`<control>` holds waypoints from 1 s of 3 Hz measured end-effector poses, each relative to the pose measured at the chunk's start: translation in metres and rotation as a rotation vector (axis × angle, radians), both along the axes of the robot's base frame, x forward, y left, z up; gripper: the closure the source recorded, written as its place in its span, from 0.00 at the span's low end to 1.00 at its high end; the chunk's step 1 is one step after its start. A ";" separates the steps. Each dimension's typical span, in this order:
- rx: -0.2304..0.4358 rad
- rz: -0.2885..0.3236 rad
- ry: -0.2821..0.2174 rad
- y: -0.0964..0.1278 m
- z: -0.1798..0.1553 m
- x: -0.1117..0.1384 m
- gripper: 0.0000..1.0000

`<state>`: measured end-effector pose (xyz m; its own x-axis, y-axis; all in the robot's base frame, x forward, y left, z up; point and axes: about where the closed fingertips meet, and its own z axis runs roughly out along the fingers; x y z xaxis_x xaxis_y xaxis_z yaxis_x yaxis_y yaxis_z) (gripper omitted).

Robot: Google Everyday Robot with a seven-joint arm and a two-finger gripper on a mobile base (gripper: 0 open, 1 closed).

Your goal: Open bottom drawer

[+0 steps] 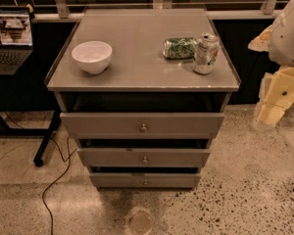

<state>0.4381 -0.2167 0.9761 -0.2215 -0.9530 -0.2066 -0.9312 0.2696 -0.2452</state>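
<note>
Observer: Drawers first. You have three of them in the grey bench [137, 75]. The bottom drawer [115, 181] is the lowest one, just over the floor, with the slimmest and narrowest front. Its small round knob [145, 182] sits at the centre of that front.

Operator: Is it out already?

Observer: This I cannot tell for sure. You see a dark gap between its front and the middle drawer [112, 157] above it, and the same kind of gap under the top drawer [103, 124]. Each front looks set back a little behind the one above.

Operator: And the hand?

Observer: Your hand [268, 115] hangs near the right edge of the view, beside the right side of the bench but apart from it, higher than the bench top. It is well apart from the bottom drawer. It is fully open and has hold of nothing.

Operator: What stands on top?

Observer: You have a white bowl [92, 56] at the left, upright. At the right a green can [180, 48] lies on its side, and a second can [206, 54] stands upright just beside it, nearer to the front edge. A laptop [9, 38] with a lit screen is at the far left, and a dark cable [56, 180] runs over the speckled floor [245, 190].
</note>
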 end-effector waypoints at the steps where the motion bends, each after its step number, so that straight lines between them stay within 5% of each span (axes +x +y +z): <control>1: 0.000 0.000 0.000 0.000 0.000 0.000 0.00; 3: 0.090 -0.017 -0.017 0.010 -0.019 -0.003 0.00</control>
